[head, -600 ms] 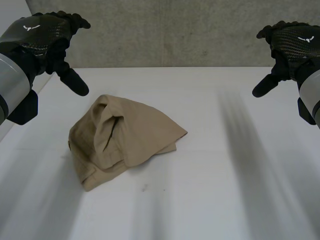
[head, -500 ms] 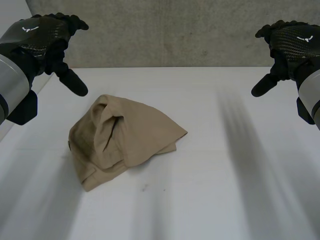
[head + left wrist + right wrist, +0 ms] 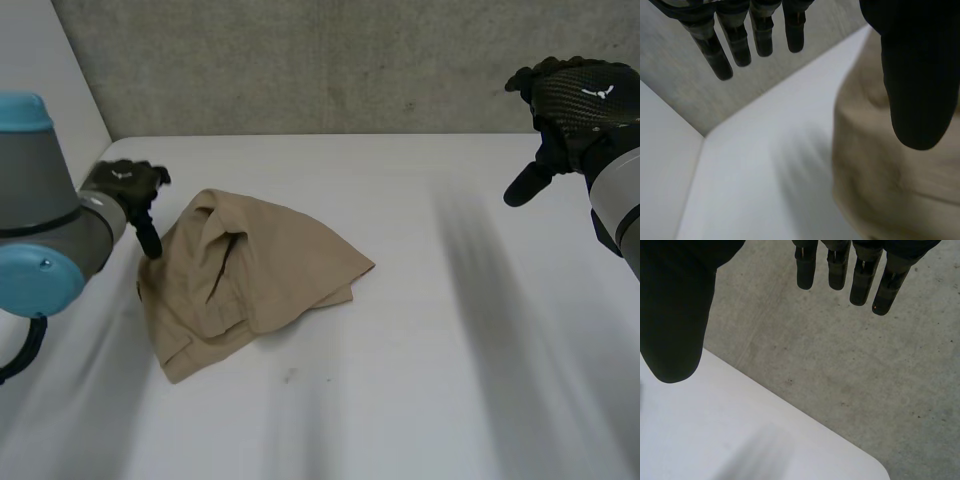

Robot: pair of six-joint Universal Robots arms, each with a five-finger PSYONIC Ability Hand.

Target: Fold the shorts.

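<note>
Tan shorts [image 3: 250, 280] lie bunched on the table [image 3: 450, 350], left hand [image 3: 130, 190] spread at their edge, right hand [image 3: 570, 100] spread well apart.

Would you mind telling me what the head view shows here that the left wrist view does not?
The head view adds the right hand, open and raised far from the cloth, and the whole crumpled beige shorts. The left wrist view adds the left hand from its palm side: straight fingers apart from the thumb, holding nothing. Both share the shorts' edge beside that hand, the white table and grey wall.
</note>
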